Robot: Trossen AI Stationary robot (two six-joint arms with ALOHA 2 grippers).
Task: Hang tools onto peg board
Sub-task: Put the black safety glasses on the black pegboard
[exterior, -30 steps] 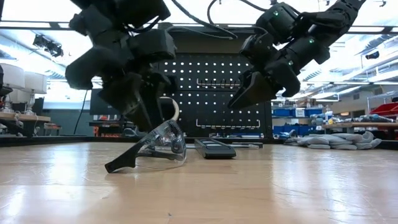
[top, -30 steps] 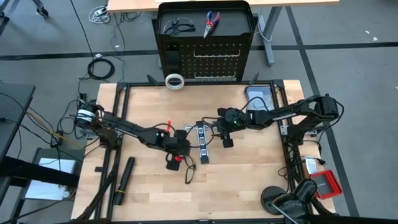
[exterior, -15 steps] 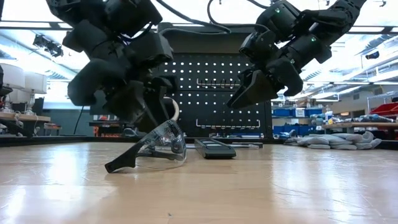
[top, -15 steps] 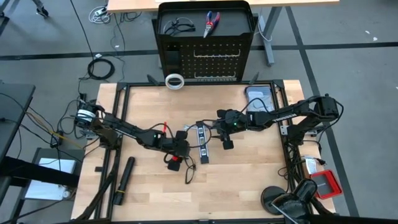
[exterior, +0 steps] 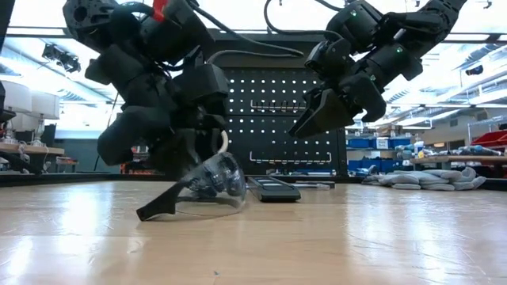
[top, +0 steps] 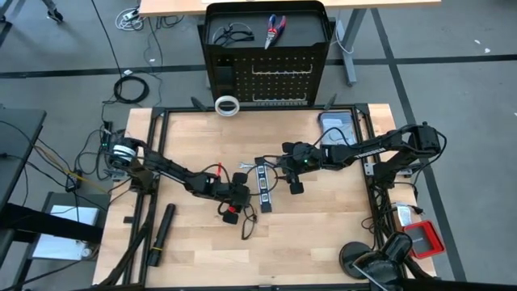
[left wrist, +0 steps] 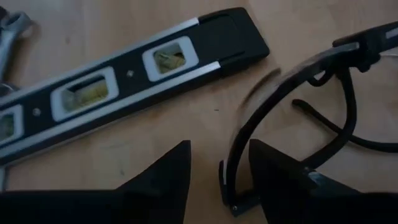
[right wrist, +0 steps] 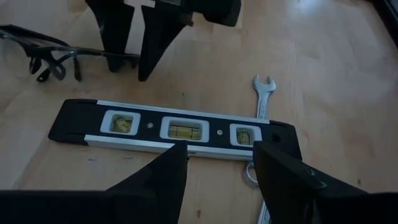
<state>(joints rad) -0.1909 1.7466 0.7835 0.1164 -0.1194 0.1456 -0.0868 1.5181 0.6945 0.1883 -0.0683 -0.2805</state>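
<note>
Left gripper [left wrist: 217, 168] low over safety glasses [left wrist: 298, 112] on table, jaws spread, frame edge between tips; nearer arm. Right gripper [right wrist: 214, 168] hovers, jaws spread, above spirit level [right wrist: 174, 130], whose long axis runs parallel to jaw gap; wrench [right wrist: 261, 99] under level

- Clear safety glasses [top: 242, 217] with black arms lie mid-table.
- Black level [top: 263, 185] lies flat across a silver wrench [top: 245, 167].
- White tape ring [top: 228, 105] at far edge.
- Peg board [top: 266, 48] stands beyond, pliers [top: 275, 29] and glasses [top: 229, 33] on top.
</note>
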